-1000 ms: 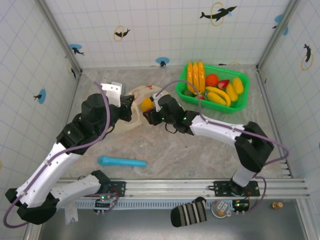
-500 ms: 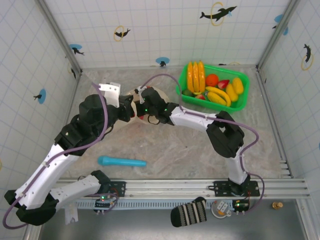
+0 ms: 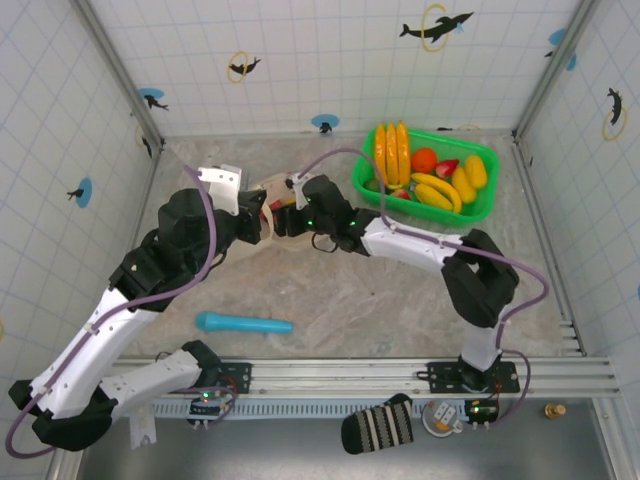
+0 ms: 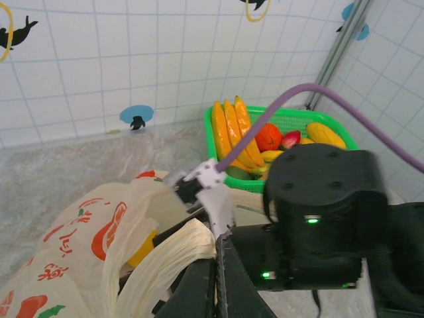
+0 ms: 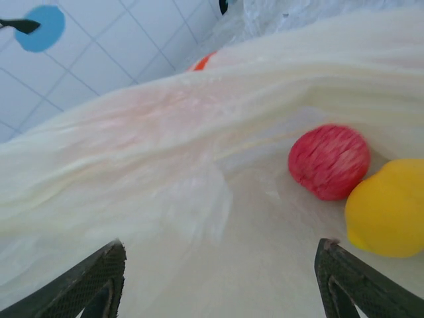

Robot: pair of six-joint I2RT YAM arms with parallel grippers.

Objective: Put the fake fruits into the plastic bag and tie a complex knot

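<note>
Fruit lies in two places. Inside the thin cream-yellow plastic bag (image 5: 199,132), a glossy red plastic apple (image 5: 329,161) rests just beside a round yellow plastic fruit (image 5: 387,209) on the pale film. The rest sits in the green rectangular plastic basket (image 3: 490,190) at the back right of the grey marbled bench (image 3: 380,300). There, long yellow-orange plastic bananas (image 3: 392,150) are lined up at the basket's left end. A round orange plastic fruit (image 3: 424,158), a red plastic strawberry (image 3: 447,167) and more yellow pieces (image 3: 470,178) lie beside them.

The bag is slumped toward the back left of the bench, near the basket but not touching it, and red-orange prints show on its outer side. The left hand (image 4: 216,268) is clenched on a bunched, rope-like handle of the bag, with the film hanging off to its left. The right hand (image 5: 222,285) sits inside the bag's mouth, released. Its two dark fingers (image 5: 99,281) are spread wide over bare film, and the apple lies just beyond the right one. Seen from above, the two hands are just beside each other at the bag. A blue cylindrical plastic tube (image 3: 243,323) lies flat on the near part of the bench, well apart from both bag and basket.
</note>
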